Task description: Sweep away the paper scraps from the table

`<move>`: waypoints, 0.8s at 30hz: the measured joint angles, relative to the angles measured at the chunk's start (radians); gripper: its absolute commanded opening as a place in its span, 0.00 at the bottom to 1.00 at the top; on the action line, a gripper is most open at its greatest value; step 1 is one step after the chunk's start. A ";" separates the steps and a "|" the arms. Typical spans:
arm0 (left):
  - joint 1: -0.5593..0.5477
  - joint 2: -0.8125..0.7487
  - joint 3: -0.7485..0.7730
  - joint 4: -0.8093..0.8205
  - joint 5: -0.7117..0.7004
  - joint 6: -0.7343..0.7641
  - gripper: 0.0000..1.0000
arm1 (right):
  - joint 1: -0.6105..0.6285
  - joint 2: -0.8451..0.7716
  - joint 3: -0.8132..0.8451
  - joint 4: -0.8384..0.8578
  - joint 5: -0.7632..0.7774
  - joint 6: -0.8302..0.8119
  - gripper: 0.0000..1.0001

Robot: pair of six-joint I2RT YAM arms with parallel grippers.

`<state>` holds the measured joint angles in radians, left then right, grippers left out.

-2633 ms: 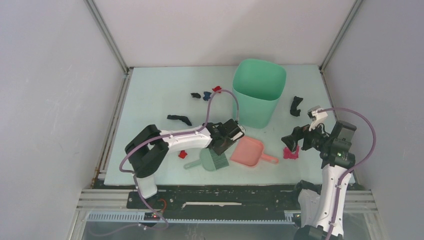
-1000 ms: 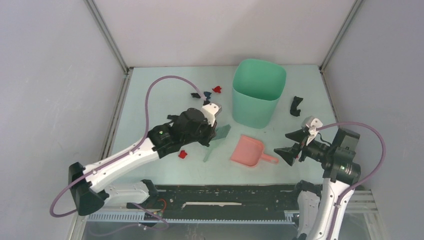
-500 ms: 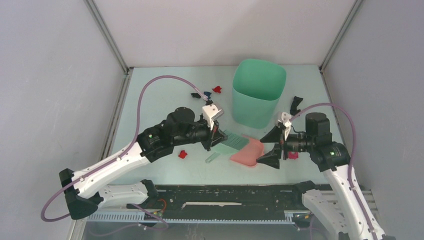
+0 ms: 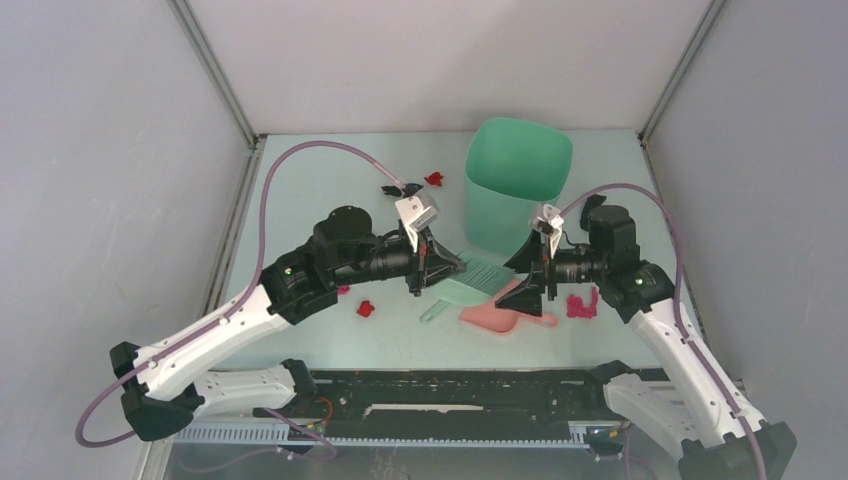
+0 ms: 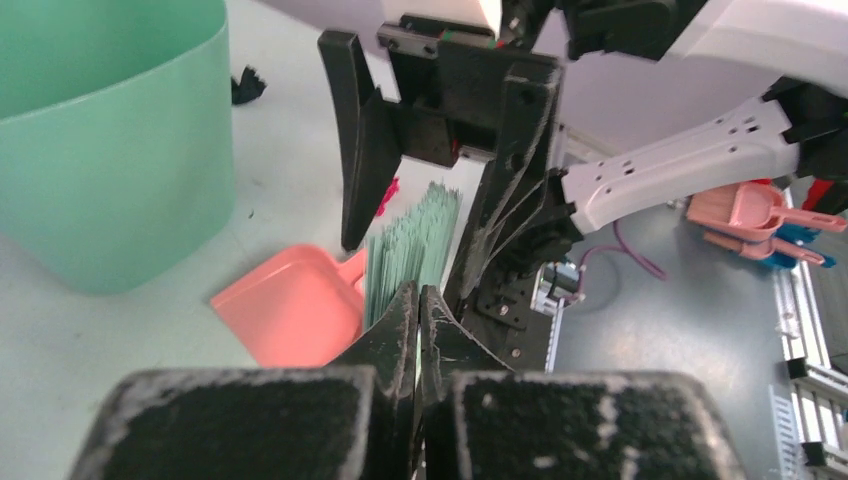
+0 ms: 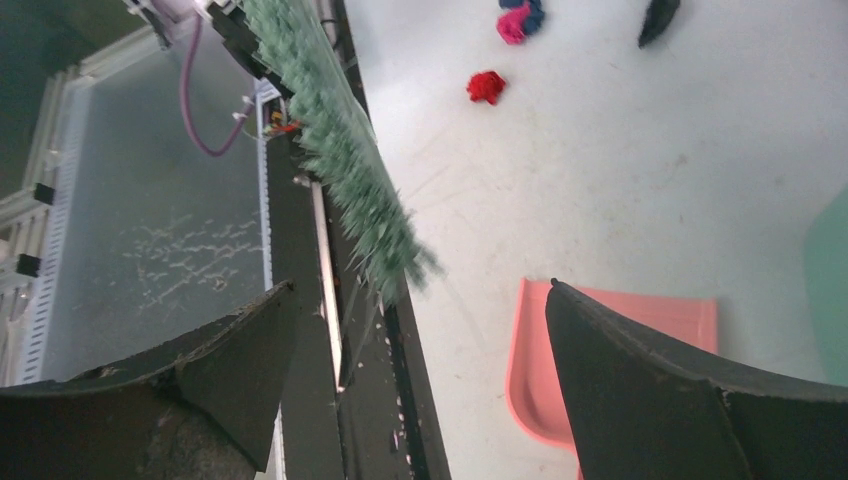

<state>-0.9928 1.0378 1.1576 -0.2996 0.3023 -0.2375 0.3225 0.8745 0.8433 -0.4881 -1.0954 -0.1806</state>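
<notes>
Paper scraps lay scattered on the table: a magenta scrap and a red scrap by the left arm, and a black, blue and red row running left to right near the far edge. The left gripper was clamped on the green brush, whose long axis slanted from near-left handle to bristles facing right. The right gripper, spread wide and gripping nothing, pointed left over the pink dustpan.
</notes>
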 measured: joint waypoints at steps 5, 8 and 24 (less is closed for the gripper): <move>0.000 0.000 -0.002 0.059 0.018 -0.034 0.00 | 0.000 0.044 0.000 0.117 -0.126 0.093 0.37; 0.000 0.002 -0.008 0.078 0.018 -0.043 0.00 | -0.003 0.051 0.000 0.135 -0.166 0.108 0.09; 0.000 0.020 0.021 -0.229 -0.232 0.151 0.80 | 0.001 -0.037 0.000 -0.318 -0.040 -0.322 0.00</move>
<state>-0.9928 1.0576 1.1790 -0.5282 0.0708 -0.0860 0.3237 0.8379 0.8433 -0.8059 -1.1358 -0.5026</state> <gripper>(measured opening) 0.806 0.010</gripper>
